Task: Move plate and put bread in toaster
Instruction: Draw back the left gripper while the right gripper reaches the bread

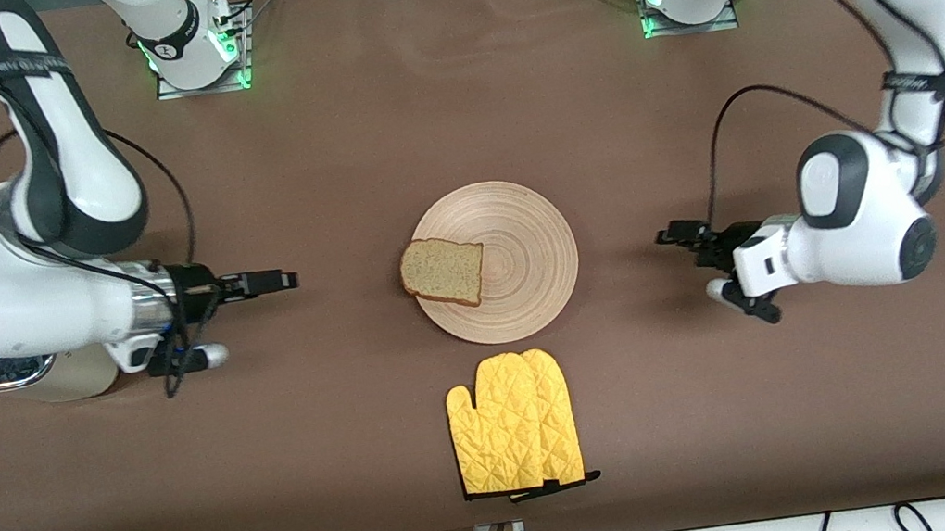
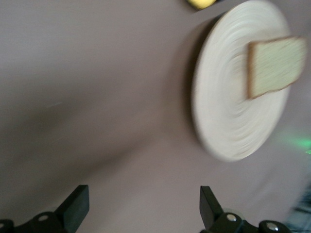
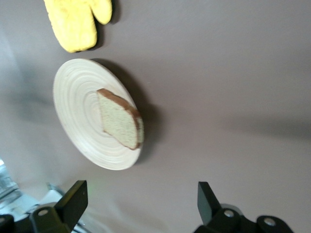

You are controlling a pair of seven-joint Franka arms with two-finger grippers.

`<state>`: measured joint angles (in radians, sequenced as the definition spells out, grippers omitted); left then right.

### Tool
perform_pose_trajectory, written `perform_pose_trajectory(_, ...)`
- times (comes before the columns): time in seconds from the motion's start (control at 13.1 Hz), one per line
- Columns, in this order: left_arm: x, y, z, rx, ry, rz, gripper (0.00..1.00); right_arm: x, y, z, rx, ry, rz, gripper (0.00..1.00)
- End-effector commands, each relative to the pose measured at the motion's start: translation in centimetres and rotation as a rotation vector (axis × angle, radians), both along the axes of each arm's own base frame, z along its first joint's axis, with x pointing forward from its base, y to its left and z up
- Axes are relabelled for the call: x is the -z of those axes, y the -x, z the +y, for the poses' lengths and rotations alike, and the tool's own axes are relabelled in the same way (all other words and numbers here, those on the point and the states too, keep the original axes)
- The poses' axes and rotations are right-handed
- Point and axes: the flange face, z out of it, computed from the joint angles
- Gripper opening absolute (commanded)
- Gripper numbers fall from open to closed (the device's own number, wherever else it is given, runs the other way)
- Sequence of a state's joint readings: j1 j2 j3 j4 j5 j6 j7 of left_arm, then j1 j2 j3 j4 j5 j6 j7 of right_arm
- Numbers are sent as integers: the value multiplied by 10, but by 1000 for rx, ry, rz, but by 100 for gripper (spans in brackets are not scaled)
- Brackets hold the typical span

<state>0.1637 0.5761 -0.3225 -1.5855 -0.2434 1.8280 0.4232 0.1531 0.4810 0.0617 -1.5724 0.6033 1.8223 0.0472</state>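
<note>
Bread [image 1: 443,272] sits on the plate's [image 1: 520,268] edge toward the right arm's end of the counter, nearer right gripper [image 1: 273,281] than left gripper [image 1: 682,236]; left wrist view: fingers [image 2: 75,206] spread, empty; right wrist view: fingers [image 3: 73,199] spread, bread ahead.

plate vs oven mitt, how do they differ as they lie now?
The plate is round, pale wood with ring grain; the oven mitt is hand-shaped, quilted bright yellow with a dark cuff edge. The plate carries the bread, which overhangs its rim toward the right arm's end; the oven mitt carries nothing. The plate lies farther from the front camera, the oven mitt nearer, a gap between them. Both lie flat on the brown table, untouched by either gripper.
</note>
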Motion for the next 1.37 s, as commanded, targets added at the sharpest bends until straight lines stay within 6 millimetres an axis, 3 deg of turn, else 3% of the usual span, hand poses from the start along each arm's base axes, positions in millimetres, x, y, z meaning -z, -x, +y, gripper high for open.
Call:
perform_pose_trajectory(0.0, -84, 16, 20, 88, -249, -109, 100, 35, 5, 42, 7, -27, 23, 100)
perform_pose_trajectory(0.15, -170, 28, 29, 34, -389, -239, 100, 73, 9, 64, 0, -15, 40, 100)
perform_pose_trajectory(0.23, -197, 23, 48, -41, -391, -274, 100, 91, 11, 76, -3, -4, 34, 100)
perform_pose_trajectory(0.38, -243, 34, 51, -52, -417, -295, 100, 113, 19, 110, -13, 13, -1, 100)
perform_pose_trajectory(0.46, -266, 43, 50, -59, -427, -323, 100, 128, 20, 117, -5, 20, -8, 100)
perform_pose_trajectory(0.53, -280, 50, 48, -72, -427, -333, 100, 142, 24, 126, -2, 24, -9, 100)
perform_pose_trajectory(0.61, -279, 50, 53, -116, -443, -322, 100, 152, 28, 135, 6, 17, -5, 100)
perform_pose_trajectory(0.69, -283, 50, 68, -200, -467, -316, 100, 156, 31, 142, 14, 9, -5, 100)
perform_pose_trajectory(0.76, -289, 54, 77, -244, -460, -314, 100, 162, 33, 145, 13, 12, -1, 100)
perform_pose_trajectory(0.91, -293, 58, 75, -273, -454, -312, 100, 171, 35, 144, 14, 17, 9, 99)
perform_pose_trajectory(0.99, -296, 61, 76, -282, -457, -310, 100, 174, 37, 146, 6, 18, 13, 80)
perform_pose_trajectory(1.07, -294, 65, 78, -286, -452, -300, 100, 174, 39, 149, -2, 17, 13, 48)
perform_pose_trajectory(1.14, -284, 69, 81, -295, -426, -271, 100, 173, 38, 149, 3, 18, 19, 24)
perform_pose_trajectory(1.3, -282, 80, 82, -324, -410, -252, 100, 168, 38, 150, 2, 15, 19, 3)
